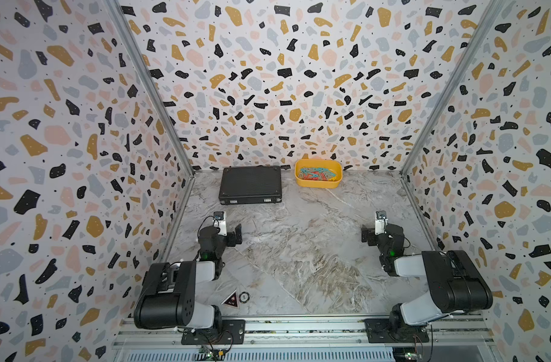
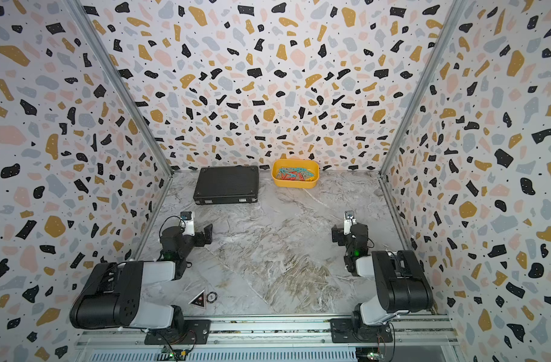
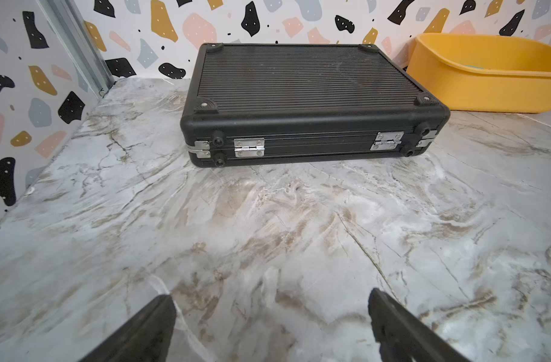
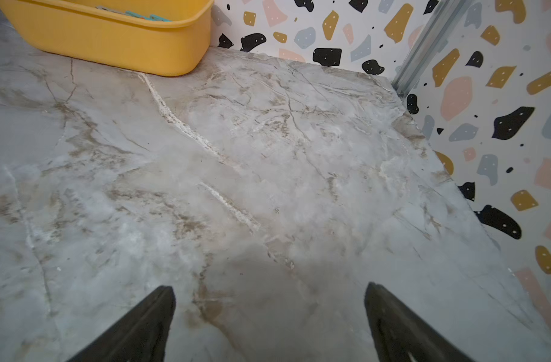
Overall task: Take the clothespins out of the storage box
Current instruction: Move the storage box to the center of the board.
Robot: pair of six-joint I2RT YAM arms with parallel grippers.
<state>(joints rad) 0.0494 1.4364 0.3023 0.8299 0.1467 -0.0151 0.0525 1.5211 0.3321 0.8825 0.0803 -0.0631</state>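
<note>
My left pincer (image 3: 267, 301) and my right pincer (image 4: 269, 296) are both released and grasp nothing, each over bare worktop (image 1: 299, 250) toward its own side edge. The clothespins (image 1: 316, 174) lie heaped in the storage box (image 1: 318, 185) at the far edge, just beside a black case (image 1: 250, 185).

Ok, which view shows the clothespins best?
Both top views: looking down, they show the clothespins spread in the box. The right wrist sees only a few teal tips over the rim; the left wrist, just a teal sliver.
</note>
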